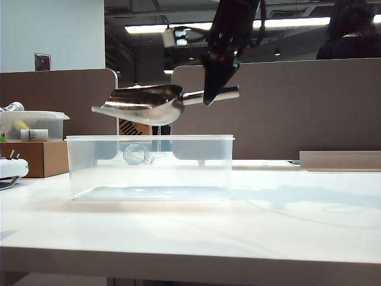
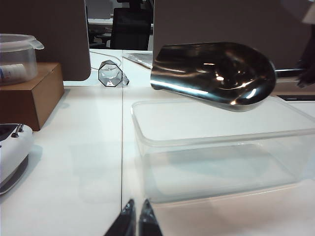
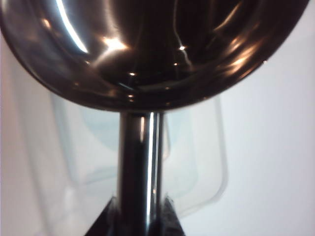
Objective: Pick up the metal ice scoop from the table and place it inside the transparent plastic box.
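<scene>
Gripping the straight tubular handle of the shiny silver metal ice scoop (image 1: 146, 104) with my right gripper (image 1: 209, 98), I am holding it in the air in the upper middle of the exterior frame, its deep rounded bowl reaching left and its pointed front tilting slightly down. My right arm is coming down from the top edge of that frame, and the black fingers (image 3: 167, 219) are pinching the handle from both sides, as the right wrist view is showing at its lower edge. The scoop is hanging above the large clear rectangular transparent plastic box (image 1: 149, 167), apart from its thickened rim, and the box is standing open on the wide white table (image 1: 268, 220) in the middle of the exterior frame. My left gripper (image 2: 136, 221) is showing only as two dark tips at the lower edge of the left wrist view, sitting close together with a thin slit between them and holding nothing, well above the table near the box. At the left edge of the exterior frame a smaller lidded clear container (image 1: 33, 125) is resting on a brown cardboard box (image 1: 36, 158).
</scene>
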